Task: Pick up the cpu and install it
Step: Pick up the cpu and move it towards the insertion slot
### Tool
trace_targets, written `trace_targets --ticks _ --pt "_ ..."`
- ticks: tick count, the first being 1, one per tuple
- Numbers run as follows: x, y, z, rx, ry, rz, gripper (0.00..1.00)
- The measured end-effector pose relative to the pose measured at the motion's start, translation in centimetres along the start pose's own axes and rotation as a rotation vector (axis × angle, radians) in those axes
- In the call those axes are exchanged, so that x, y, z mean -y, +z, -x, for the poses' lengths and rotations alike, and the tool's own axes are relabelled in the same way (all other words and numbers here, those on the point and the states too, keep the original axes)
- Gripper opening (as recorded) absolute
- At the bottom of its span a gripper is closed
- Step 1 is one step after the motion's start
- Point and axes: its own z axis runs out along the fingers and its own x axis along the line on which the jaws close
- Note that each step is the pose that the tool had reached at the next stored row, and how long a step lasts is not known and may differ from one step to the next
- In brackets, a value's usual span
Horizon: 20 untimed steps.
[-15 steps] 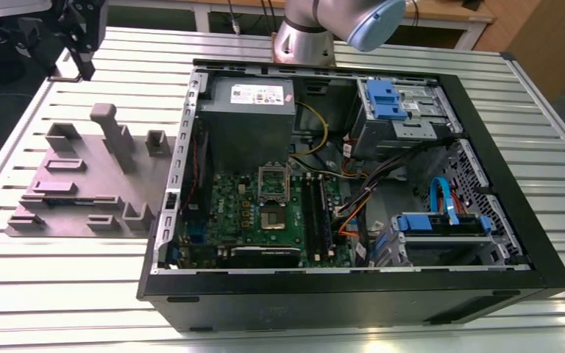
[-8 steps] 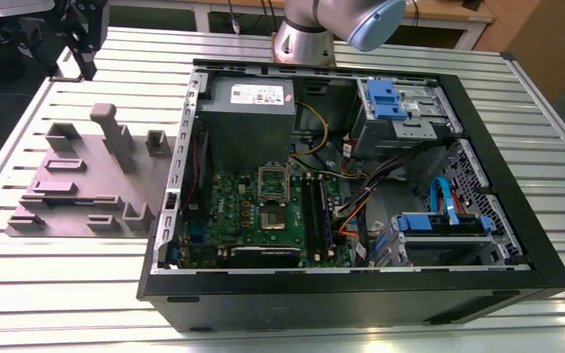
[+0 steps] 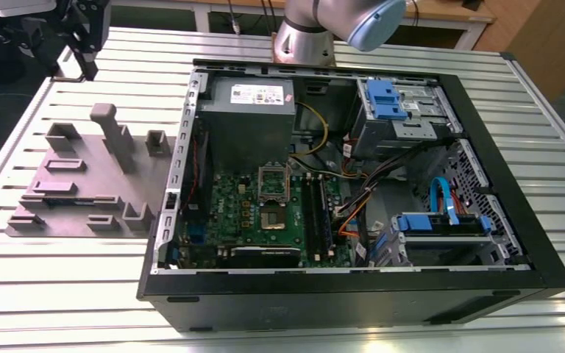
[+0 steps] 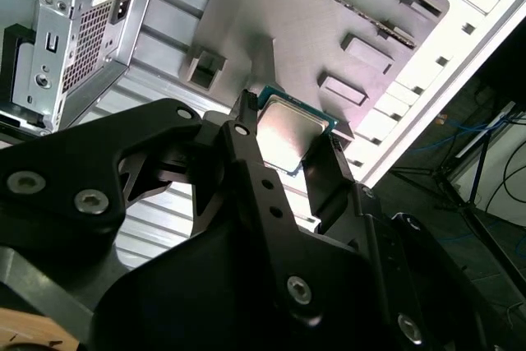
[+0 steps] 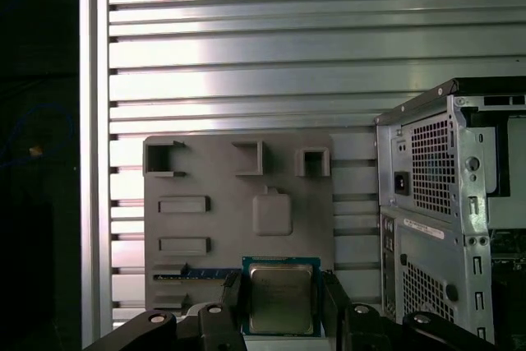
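The cpu, a flat square chip with a shiny grey metal top and a thin dark green rim, sits clamped by two opposite edges between my black fingers. My gripper is shut on it and holds it in the air near the far edge of the grey fixture plate. The second wrist view shows the cpu tilted between the same fingertips of the gripper. In the exterior view my gripper hangs at the far left corner, well apart from the motherboard's open socket.
An open black computer case lies on the slatted metal table, with a power supply, drive cages and cables inside. The grey fixture plate with raised posts lies beside it on the exterior view's left. A memory stick lies on that plate.
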Motion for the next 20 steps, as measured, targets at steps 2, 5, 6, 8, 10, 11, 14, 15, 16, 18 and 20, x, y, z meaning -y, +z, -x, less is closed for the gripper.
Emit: trace_targets --ticks 2,5,6,8,10,11,14,15,16,18,20 --pt "0.00 0.00 0.03 0.0000 0.000 0.0000 0.47" --pt "0.00 0.00 0.06 -0.0001 0.000 0.0000 0.47" --pt "0.00 0.00 0.08 0.0000 0.000 0.0000 0.47" --pt "-0.01 0.00 0.13 0.0000 0.000 0.0000 0.47" --pt "-0.01 -0.01 0.21 0.0000 0.000 0.0000 0.47" --pt "-0.01 -0.01 0.23 0.0000 0.000 0.0000 0.47" --pt "-0.02 -0.01 0.33 0.0000 0.000 0.0000 0.47" --pt "-0.02 -0.01 0.37 0.0000 0.000 0.0000 0.47" --pt "-0.02 -0.01 0.40 0.0000 0.000 0.0000 0.47" --pt "-0.02 -0.02 0.46 -0.0001 0.000 0.0000 0.47" --pt "-0.02 -0.01 0.51 0.0001 0.000 0.0001 0.47"
